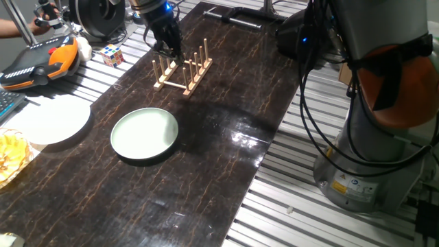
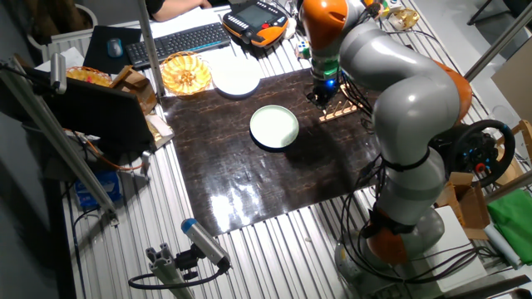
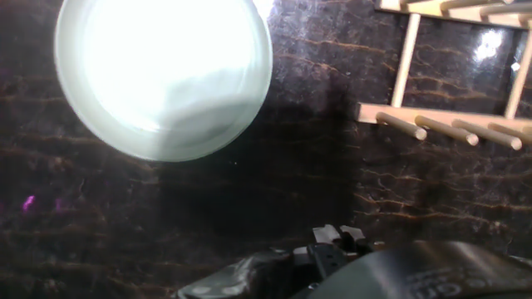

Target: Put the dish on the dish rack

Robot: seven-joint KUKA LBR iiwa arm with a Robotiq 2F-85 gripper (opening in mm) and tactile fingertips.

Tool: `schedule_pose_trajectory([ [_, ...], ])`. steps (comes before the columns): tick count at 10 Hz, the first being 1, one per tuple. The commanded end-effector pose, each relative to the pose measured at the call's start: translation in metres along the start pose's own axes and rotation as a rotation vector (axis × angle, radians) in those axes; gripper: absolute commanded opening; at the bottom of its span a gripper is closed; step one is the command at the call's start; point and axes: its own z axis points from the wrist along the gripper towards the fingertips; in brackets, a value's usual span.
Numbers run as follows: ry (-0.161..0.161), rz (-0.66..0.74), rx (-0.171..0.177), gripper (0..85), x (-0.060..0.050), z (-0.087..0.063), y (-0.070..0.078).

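The dish (image 1: 145, 134) is a round mint-green plate with a darker rim. It lies flat on the dark table, in front of the rack. It also shows in the other fixed view (image 2: 274, 127) and at the upper left of the hand view (image 3: 162, 75). The dish rack (image 1: 183, 71) is light wood with upright pegs and stands empty at the far end of the table (image 2: 341, 110) (image 3: 449, 124). My gripper (image 1: 170, 49) hangs well above the table just behind the rack, away from the dish (image 2: 320, 95). It holds nothing. Its fingers are too dark to read.
A flat white plate (image 1: 48, 120) lies left of the table on the slatted bench. A Rubik's cube (image 1: 113, 55) and an orange teach pendant (image 1: 38, 62) lie beyond it, and a yellow bowl of snacks (image 1: 10, 154) beside it. My arm's base (image 1: 384, 103) stands on the right.
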Motion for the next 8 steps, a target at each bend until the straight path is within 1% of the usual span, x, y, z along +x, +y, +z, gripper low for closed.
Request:
schedule_pose_trajectory([
  [1,-0.03,0.034,-0.187,2.0,0.0001,0.0002,-0.0002],
  [2,-0.034,0.038,-0.138,2.0,0.0001,0.0002,-0.0002],
  [3,-0.046,0.039,-0.133,2.0,0.0001,0.0002,-0.0002],
  [4,-0.046,0.049,-0.123,2.0,0.0001,0.0002,-0.0002],
  [6,-0.036,0.076,-0.115,2.0,0.0001,0.0002,-0.0002],
  [7,-0.032,0.063,-0.102,2.0,0.0001,0.0002,-0.0002],
  [8,-0.041,0.048,-0.099,2.0,0.0001,0.0002,-0.0002],
])
